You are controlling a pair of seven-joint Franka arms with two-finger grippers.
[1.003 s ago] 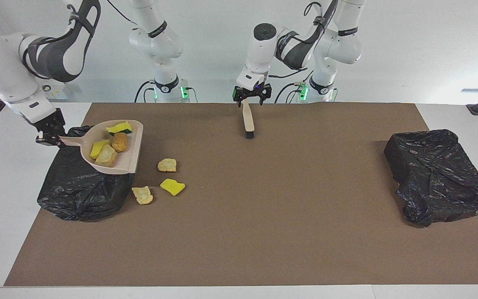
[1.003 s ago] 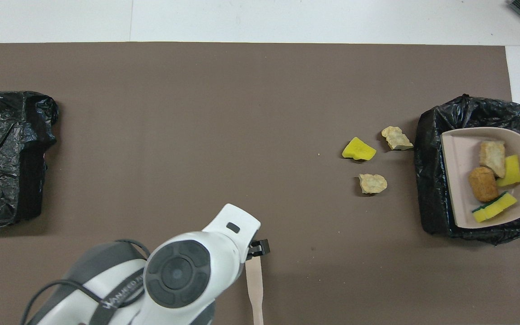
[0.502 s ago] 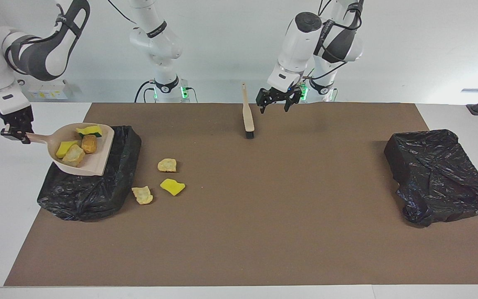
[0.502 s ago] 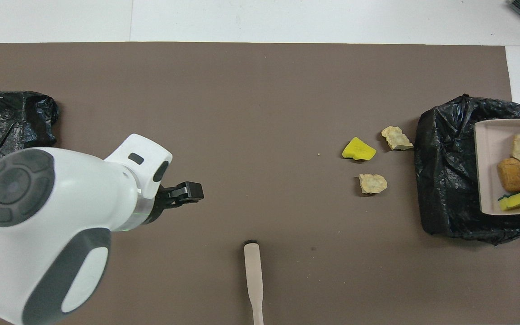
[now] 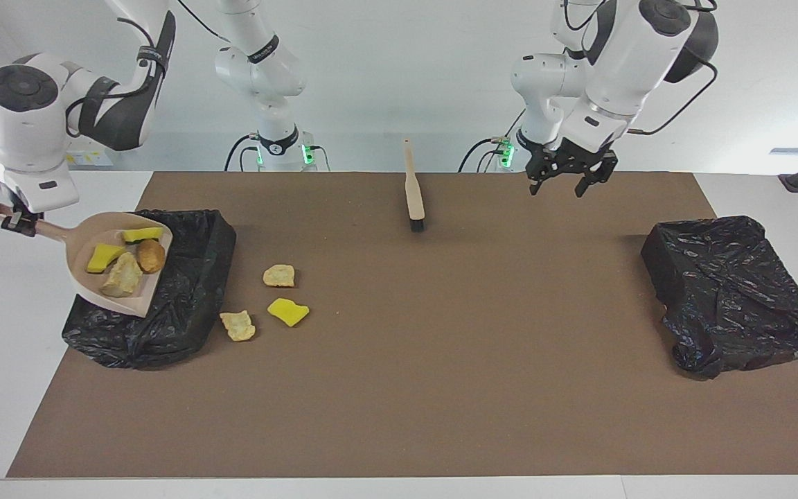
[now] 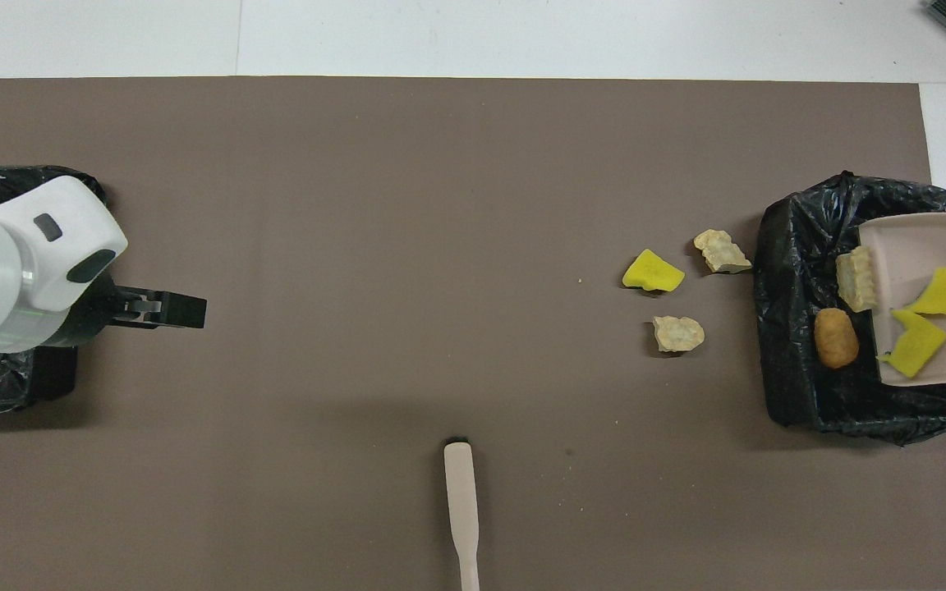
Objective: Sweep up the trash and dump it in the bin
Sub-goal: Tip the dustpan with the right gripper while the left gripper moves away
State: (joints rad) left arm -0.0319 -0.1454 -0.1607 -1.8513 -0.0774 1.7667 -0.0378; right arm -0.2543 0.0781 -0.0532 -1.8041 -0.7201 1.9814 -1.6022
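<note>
My right gripper (image 5: 14,220) is shut on the handle of the beige dustpan (image 5: 80,244), held tilted over the black-lined bin (image 5: 163,312) at the right arm's end. Several scraps slide on the pan: two yellow pieces (image 6: 941,289), a tan chunk (image 6: 855,277) at its lip and a brown chunk (image 6: 836,337) just off the lip, over the bin (image 6: 793,328). Three scraps lie on the mat beside the bin: a tan chunk (image 5: 279,275), a yellow piece (image 5: 288,311) and a tan chunk (image 5: 238,325). My left gripper (image 5: 571,181) is open and empty, raised over the mat.
The beige brush (image 5: 413,190) with black bristles rests alone at the mat's edge nearest the robots, also in the overhead view (image 6: 461,509). A second black-bagged bin (image 5: 731,291) sits at the left arm's end of the table.
My left gripper moved away from the brush and swung toward the left arm's end. My right gripper drew the dustpan back over the bin and tilted it; the scraps slid toward its lip.
</note>
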